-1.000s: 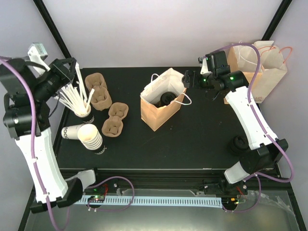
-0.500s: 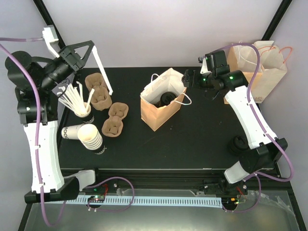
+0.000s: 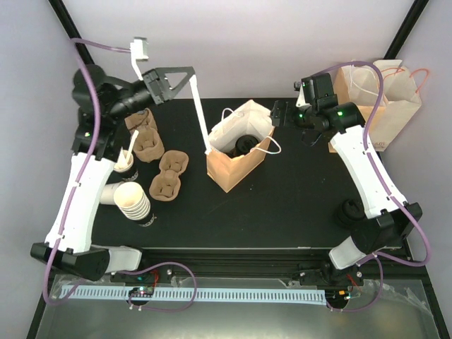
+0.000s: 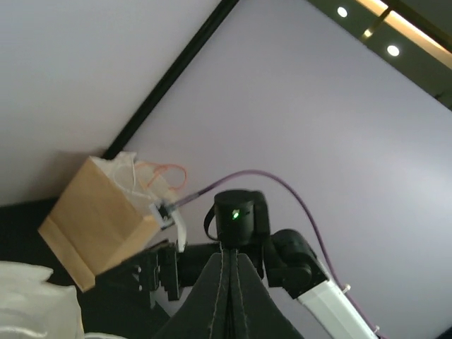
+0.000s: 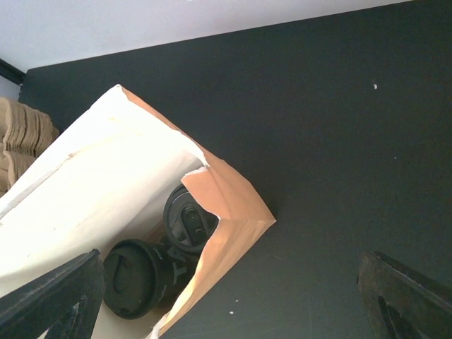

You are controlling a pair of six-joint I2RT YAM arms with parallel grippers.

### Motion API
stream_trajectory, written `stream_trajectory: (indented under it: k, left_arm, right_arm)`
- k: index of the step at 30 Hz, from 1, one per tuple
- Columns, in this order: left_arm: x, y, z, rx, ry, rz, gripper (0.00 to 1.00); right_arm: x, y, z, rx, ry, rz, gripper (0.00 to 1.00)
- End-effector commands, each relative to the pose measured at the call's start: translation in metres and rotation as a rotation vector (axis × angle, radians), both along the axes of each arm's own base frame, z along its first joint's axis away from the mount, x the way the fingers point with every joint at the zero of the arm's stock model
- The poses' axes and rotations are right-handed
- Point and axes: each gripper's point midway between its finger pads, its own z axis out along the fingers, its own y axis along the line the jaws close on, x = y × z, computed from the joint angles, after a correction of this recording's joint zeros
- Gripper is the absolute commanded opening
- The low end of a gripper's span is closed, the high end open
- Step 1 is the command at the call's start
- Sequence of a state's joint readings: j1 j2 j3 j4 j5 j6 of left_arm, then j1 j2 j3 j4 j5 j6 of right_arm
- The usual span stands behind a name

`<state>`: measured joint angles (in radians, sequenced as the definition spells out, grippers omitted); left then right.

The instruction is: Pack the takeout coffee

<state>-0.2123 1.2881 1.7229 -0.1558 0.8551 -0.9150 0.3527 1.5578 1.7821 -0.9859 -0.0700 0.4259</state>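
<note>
- State: the takeout coffee (image 5: 134,275) stands inside the open paper bag (image 3: 236,173) at mid-table. The right wrist view shows two black lids side by side in it.
- The left gripper (image 3: 189,76) is raised above the table's far left, its jaws together and pinching the top end of a long white straw (image 3: 200,116). The straw hangs slightly tilted, with its lower end at the bag's left rim.
- The right gripper (image 3: 277,114) hovers just beside the bag's far right corner, jaws wide apart and holding nothing.
- Step in hand, as judged: place the straw in the bag beside the cups.
- Shift the straw tip inward past the left rim before lowering. At the rim, it may catch the paper edge or the white handle.
- Aim for the gap between the bag wall and the lids, not a lid top.
- Lower slowly and release only once the bag supports the straw.
- Use the free gripper to steady the rim if the bag leans.
</note>
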Motion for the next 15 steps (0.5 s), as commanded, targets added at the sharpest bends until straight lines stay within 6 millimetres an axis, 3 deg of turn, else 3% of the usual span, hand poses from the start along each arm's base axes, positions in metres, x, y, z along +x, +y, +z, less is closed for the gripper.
stream_trajectory:
  k: [1,8,15]
  left_arm:
    - [0.011,-0.021,-0.019,-0.021,0.02,-0.053,0.02]
    - [0.026,-0.044,-0.041,-0.017,0.05,-0.09,0.01]
    - [0.042,-0.05,-0.046,-0.025,0.057,-0.086,0.02]
  right_arm:
    - [-0.001,-0.012,0.017,-0.015,-0.047,-0.046,1.0]
    - [-0.001,-0.016,0.019,-0.02,-0.054,-0.07,1.0]
    - [-0.004,-0.022,0.019,-0.04,-0.06,-0.083,1.0]
